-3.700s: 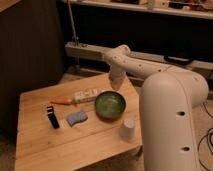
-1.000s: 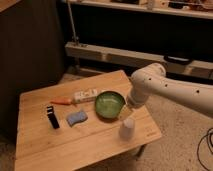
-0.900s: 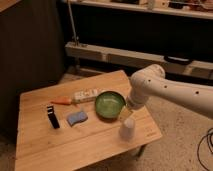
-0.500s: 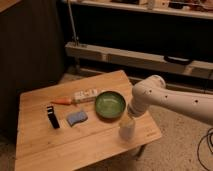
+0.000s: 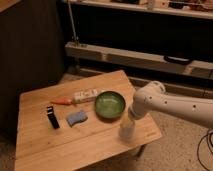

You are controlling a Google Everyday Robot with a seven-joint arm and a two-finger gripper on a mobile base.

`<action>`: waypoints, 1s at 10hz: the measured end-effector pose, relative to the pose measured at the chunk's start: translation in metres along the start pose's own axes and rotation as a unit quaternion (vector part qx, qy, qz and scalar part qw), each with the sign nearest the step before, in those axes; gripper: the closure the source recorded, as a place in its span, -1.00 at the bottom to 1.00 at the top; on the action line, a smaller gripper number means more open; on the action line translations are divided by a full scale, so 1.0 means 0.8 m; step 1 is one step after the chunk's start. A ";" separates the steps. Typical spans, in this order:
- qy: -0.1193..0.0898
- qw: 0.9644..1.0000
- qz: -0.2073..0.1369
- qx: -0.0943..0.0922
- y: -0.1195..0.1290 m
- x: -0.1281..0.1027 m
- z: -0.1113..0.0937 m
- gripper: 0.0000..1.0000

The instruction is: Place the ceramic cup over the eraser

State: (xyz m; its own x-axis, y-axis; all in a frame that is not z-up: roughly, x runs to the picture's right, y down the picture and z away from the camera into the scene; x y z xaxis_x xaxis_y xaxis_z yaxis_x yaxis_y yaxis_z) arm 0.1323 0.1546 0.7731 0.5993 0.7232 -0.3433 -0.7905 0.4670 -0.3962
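**Hand over the ceramic cup [image 5: 126, 133]**

Hand [image 5: 129, 119] sits low at the end of the white arm [image 5: 170, 104], directly above the cup and at or very near its top. The wrist blocks the view, so I cannot tell whether the hand is released or clenched on the cup. The cup stands on the counter [image 5: 60, 150] right under the hand, close to the counter's edge.

Green bowl [image 5: 110, 105] is just beside the hand, with a narrow gap between it and the cup. Past the bowl, well apart from the hand, are a blue pad [image 5: 76, 118], a dark block [image 5: 52, 116] standing on edge, and an orange-handled tool [image 5: 75, 97] lying flat. Either the pad or the block is likely the eraser; cannot tell which.

Handling, by judgement:
- The cup is small, rigid and fairly light.
- A glazed surface would be slick, and it would chip or crack if knocked or dropped.
- On the tapered wall a squeeze may slide toward the narrow end.
- Best hold is across the body from above, mid-height or lower, firm but not hard.
- It must end mouth down to cover the eraser, so the hold should allow for that.
- Mind the bowl on the lift.
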 end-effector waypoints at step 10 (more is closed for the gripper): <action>0.014 1.000 -0.018 0.002 0.016 -0.014 0.004 0.39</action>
State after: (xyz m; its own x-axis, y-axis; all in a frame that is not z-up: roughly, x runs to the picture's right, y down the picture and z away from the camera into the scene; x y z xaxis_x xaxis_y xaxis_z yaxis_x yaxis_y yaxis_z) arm 0.1148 0.1543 0.7746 0.6303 0.6915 -0.3530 -0.7690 0.4938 -0.4059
